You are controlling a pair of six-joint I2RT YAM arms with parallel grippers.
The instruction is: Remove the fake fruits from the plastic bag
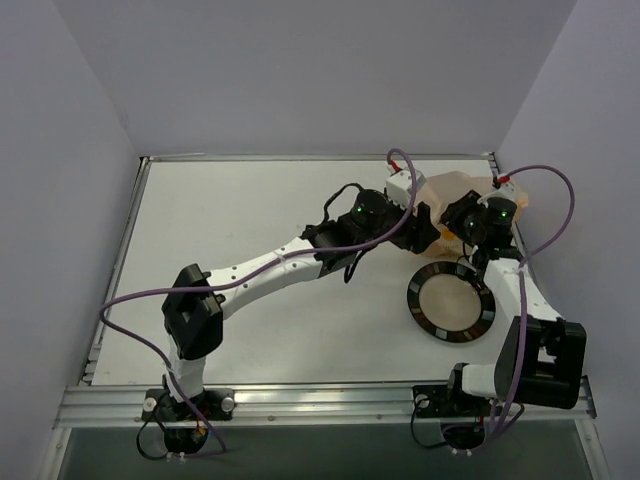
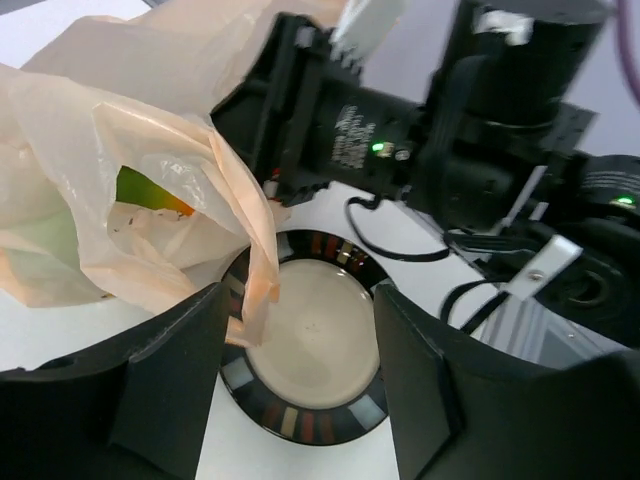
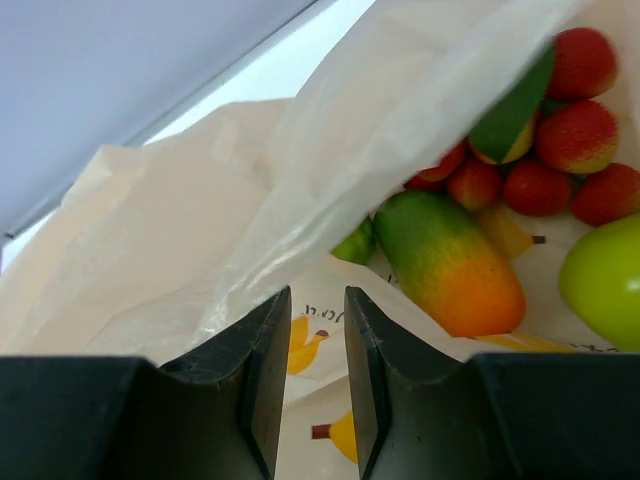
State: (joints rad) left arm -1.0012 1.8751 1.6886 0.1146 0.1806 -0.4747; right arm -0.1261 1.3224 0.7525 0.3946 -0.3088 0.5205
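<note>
Both arms are reaching over to the far right of the white table (image 1: 250,220). The plastic bag (image 1: 452,188) sits crumpled there, just beyond the black-rimmed plate (image 1: 418,310). The fake fruits (image 3: 440,250) I can see are inside the bag, by its open mouth: an orange-green mango (image 3: 460,285); a green apple (image 3: 605,285) beside it; a cluster of red berries (image 3: 560,150) behind; a small yellowish piece (image 3: 505,230) tucked between. The left gripper (image 2: 298,295) hangs over the plate, fingers spread wide, a flap of bag dangling between them unpinched. The right gripper (image 3: 316,300) is at the bag's mouth, fingers nearly together with film right at the tips; honestly can't tell if it's pinching.
</note>
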